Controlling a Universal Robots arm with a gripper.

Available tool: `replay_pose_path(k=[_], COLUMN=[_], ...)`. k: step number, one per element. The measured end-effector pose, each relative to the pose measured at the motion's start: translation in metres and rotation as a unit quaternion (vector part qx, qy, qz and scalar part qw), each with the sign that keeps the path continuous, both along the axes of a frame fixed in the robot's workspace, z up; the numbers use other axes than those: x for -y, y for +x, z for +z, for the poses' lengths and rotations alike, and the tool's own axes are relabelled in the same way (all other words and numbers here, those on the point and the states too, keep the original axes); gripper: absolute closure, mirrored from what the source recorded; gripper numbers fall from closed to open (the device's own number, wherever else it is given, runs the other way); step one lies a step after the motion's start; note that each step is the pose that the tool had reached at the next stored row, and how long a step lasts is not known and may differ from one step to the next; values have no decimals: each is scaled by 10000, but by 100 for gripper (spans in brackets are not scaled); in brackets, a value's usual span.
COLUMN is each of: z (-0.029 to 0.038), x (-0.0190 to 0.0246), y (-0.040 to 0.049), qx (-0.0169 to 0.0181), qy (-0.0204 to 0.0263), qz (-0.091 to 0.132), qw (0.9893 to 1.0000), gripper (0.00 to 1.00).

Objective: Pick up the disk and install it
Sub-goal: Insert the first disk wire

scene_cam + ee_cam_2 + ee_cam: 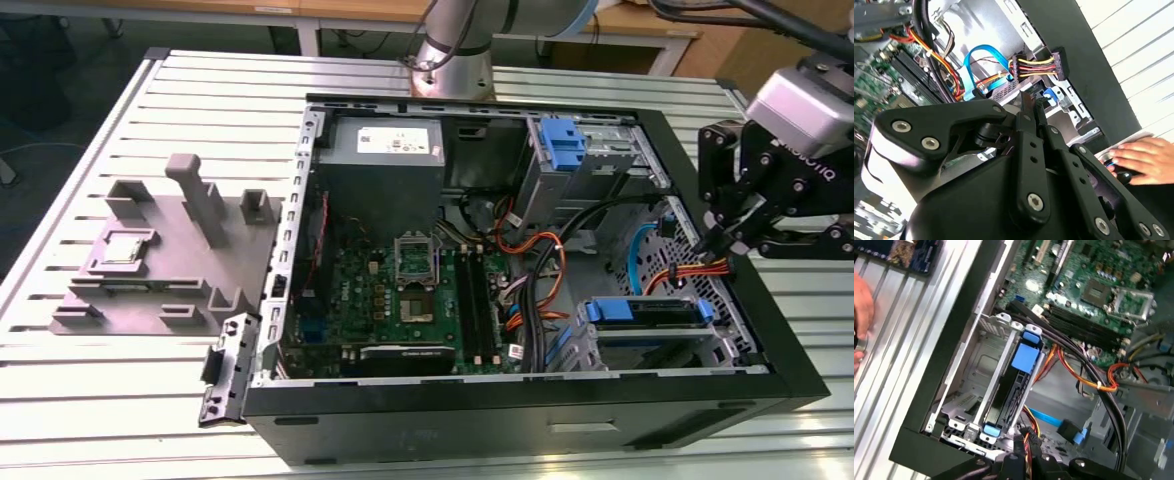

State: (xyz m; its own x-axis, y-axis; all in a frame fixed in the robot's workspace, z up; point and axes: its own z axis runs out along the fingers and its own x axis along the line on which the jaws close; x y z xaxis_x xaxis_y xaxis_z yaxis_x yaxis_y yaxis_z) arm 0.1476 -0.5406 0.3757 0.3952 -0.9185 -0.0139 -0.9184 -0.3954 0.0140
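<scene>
1. In the exterior view, an open computer case [534, 410] lies on a slatted metal bench [120, 420].
   - The claw [731, 235] hangs over the case wall on the exterior view's right, beside a bundle of orange and black cables [694, 268]. It looks closed and holds nothing.
   - The disk [645, 312] sits in the drive cage just below and inward of the claw, apart from it, with its blue carrier facing up.
   - Further from the claw are the motherboard [400, 300], the power supply [387, 145] and a second blue carrier [567, 145].
   - A grey fixture [160, 255] stands on the bench well away, across the case.

2. In the second wrist view, the claw [1032, 101] has its tips together and nothing between them.
   - Right past the tips is a black power connector [1056, 62] with yellow, red and black wires. A looped blue data cable [981, 55] lies near it.
   - A blue plastic tab [1053, 94] lies just beside the tips.
   - A person's hand [1141, 160] rests outside the case wall.

3. In the first wrist view, the claw [1026, 460] is at the frame edge.
   - Ahead of it, the disk [1026, 357] stands edge-on in the metal drive cage [974, 370], seated between the cage rails.
   - A blue cable [1054, 420] lies close beside the claw.
   - The motherboard [1089, 280] with its empty CPU socket [1114, 295] lies beyond the disk.
   - The hand [861, 315] is on the bench, outside the case.
</scene>
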Motion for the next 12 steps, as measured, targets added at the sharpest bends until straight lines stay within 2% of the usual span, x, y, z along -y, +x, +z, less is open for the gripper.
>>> replay_pose_path(k=[3, 6, 9, 12], z=[-3, -6, -9, -9], x=[0, 0, 0, 0], y=[0, 1, 5, 6], qx=[0, 0, 0, 0], qy=[0, -1, 0, 0], qz=[275, 506, 635, 651], qw=[9996, 9987, 9980, 9979], gripper=[83, 83, 83, 83])
